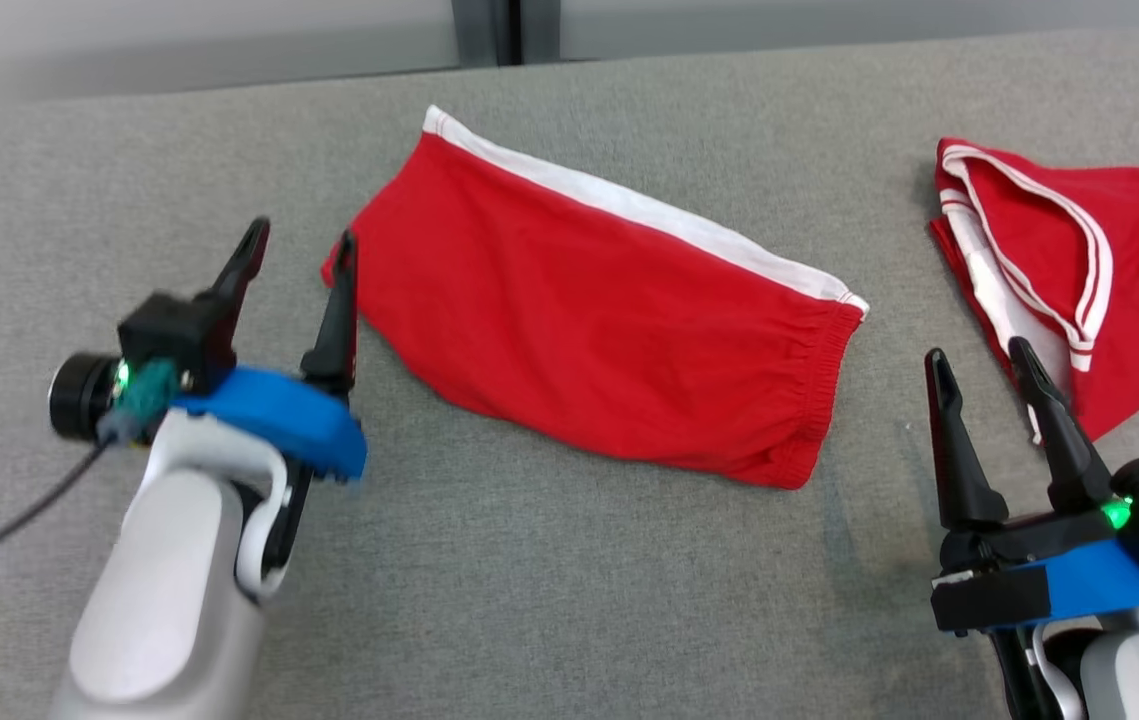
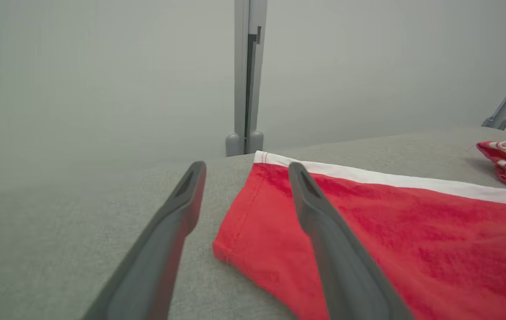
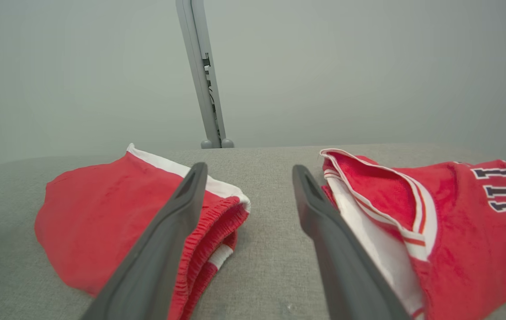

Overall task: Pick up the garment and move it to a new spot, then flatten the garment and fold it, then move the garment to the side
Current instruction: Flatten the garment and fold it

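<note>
**Lying folded mid-tabletop: one pair of shorts between two open claws**

Nearest the robot, the grey cloth-covered tabletop [image 1: 569, 600] is bare along its near edge, a broad strip of free room between the two arms. There are two grippers. The left gripper [image 1: 299, 233] is towards the near left corner and the right gripper [image 1: 977, 350] towards the near right corner, each with its two dark fingers spread wide and nothing between them.

Farther in lie two red garments. The red shorts [image 1: 609, 330] are folded flat at the middle of the tabletop. Their white side stripe runs along the far edge of the fold, and the gathered waistband points towards the right gripper. The left gripper's inner finger stands at the shorts' left corner; whether it touches the cloth cannot be told. The red jersey [image 1: 1109, 290], trimmed in white with dark lettering, lies bunched at the right edge, partly out of the head view. A bare gap of tabletop separates it from the shorts, and the right gripper points into that gap.

Beyond both garments the tabletop runs bare to its far edge, where two grey posts rise.
</note>
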Robot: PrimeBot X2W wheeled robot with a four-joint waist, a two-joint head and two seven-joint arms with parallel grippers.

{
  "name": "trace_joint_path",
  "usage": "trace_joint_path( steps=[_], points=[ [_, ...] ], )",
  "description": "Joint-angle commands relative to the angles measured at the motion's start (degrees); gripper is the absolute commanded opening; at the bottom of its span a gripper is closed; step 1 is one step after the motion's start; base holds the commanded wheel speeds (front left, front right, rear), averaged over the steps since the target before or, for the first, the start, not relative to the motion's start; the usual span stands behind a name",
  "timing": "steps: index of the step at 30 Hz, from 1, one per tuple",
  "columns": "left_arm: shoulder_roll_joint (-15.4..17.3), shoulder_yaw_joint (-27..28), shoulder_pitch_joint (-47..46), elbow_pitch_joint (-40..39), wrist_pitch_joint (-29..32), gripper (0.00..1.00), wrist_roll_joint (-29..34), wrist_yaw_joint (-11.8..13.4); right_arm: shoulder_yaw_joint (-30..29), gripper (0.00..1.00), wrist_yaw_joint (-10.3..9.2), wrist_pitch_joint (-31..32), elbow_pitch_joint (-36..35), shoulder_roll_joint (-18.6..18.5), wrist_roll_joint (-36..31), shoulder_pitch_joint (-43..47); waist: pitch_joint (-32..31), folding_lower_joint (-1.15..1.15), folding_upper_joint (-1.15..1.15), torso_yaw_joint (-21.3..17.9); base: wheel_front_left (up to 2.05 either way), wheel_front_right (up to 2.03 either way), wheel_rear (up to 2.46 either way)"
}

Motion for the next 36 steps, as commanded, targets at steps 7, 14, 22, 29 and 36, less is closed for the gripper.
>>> trace_joint_path(
  steps=[7,14,22,29,36],
  points=[
    [-0.1,-3.4,-13.4,16.8,4.0,1.00,-2.9,-2.8,1.5,1.00,0.01,-1.7,0.7,0.6,0.3,-2.8,4.0,-0.02,-0.02,-2.1,0.00,0.00,0.00],
    [1.5,-7.9,-21.9,32.2,10.8,1.00,-3.5,-3.4,2.5,1.00,0.01,-3.1,2.6,0.9,1.2,-4.5,6.1,-0.02,-0.02,-4.0,0.00,0.00,0.00],
    [-0.2,-14.7,-24.7,41.6,21.7,0.49,-6.9,-3.4,2.9,1.00,0.01,-4.0,4.0,1.4,1.8,-5.4,6.8,-0.02,-0.02,-4.7,0.00,0.00,0.00],
    [0.5,-17.1,-23.5,41.2,17.1,0.00,-9.4,-3.4,2.7,1.00,0.01,-4.5,4.5,1.6,1.4,-4.8,5.9,-0.02,-0.02,-4.5,0.00,0.00,0.00],
    [0.9,-15.5,-15.2,38.0,8.6,0.00,-10.9,-0.1,2.0,1.00,0.01,-4.0,5.0,1.7,1.2,-2.4,2.2,-0.02,-0.02,-3.0,0.00,0.00,0.00]
  ],
)
